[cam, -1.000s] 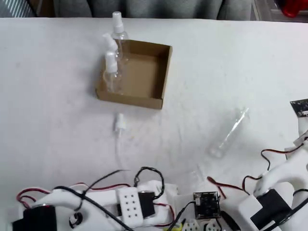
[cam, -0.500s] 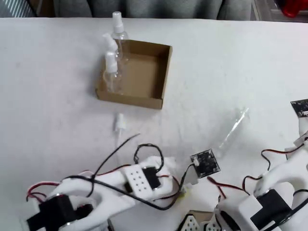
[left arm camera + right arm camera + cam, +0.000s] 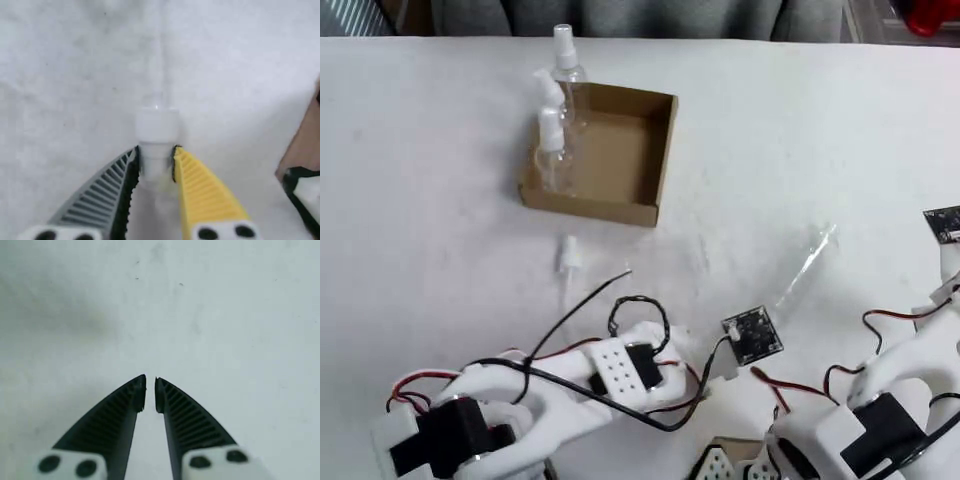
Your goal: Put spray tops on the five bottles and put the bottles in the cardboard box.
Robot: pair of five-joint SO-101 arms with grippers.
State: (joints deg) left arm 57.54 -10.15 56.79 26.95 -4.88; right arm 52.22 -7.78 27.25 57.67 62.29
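High view: the left arm (image 3: 620, 375) has swung out to a loose spray top (image 3: 810, 262). Three topped bottles (image 3: 552, 140) stand at the cardboard box (image 3: 650, 160), well beyond it, with another loose spray top (image 3: 568, 255) nearer.
Left wrist view: the left gripper (image 3: 156, 152) pinches a spray top, so capping remains.
Right wrist view: the right gripper (image 3: 150, 387) is nearly closed and empty.

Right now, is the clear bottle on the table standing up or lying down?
Lying down. In the high view the clear bottle lies on its side on the table, apart from the cardboard box.
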